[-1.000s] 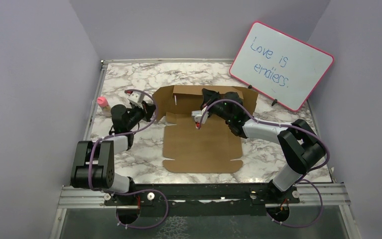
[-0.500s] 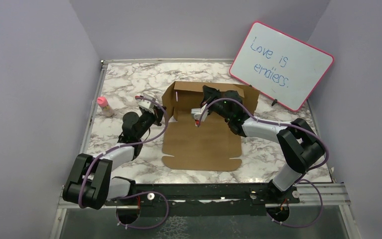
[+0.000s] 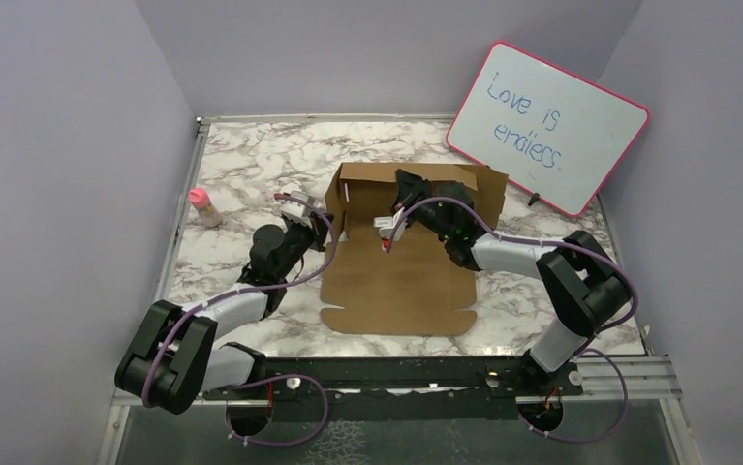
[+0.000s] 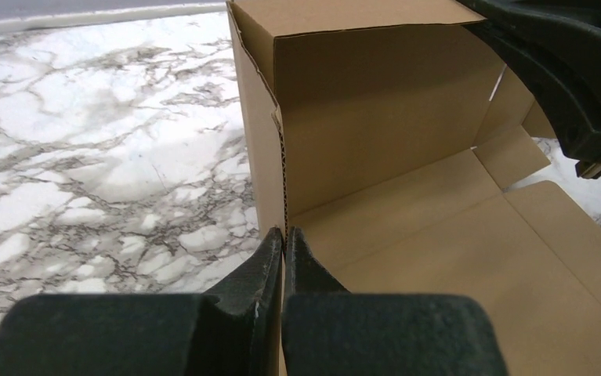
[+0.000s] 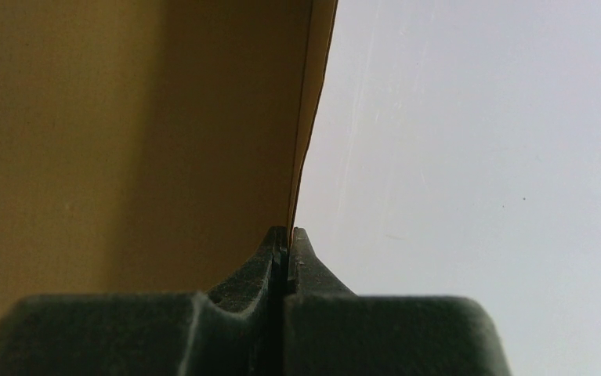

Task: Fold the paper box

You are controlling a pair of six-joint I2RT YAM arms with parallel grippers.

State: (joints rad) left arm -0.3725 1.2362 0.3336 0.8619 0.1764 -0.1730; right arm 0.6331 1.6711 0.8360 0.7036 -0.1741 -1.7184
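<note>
i see the paper box point(image 3: 391, 281) mid-table on the marble tabletop point(image 3: 251, 165), its front panel lying flat, its rear wall and left side flap standing upright. my left gripper point(image 4: 283, 235) is closed tight, tips pinched on that side flap's edge. my right gripper point(image 5: 285, 239) is pinched onto an edge of the rear wall.

My left arm stretches low from its base toward one o'clock, the left gripper point(image 3: 329, 230) with jaws pressed together. My right arm bends back toward ten o'clock, wrist raised, the right gripper point(image 3: 404, 180) pinched tight on an edge of the paper box point(image 3: 396, 286).
</note>
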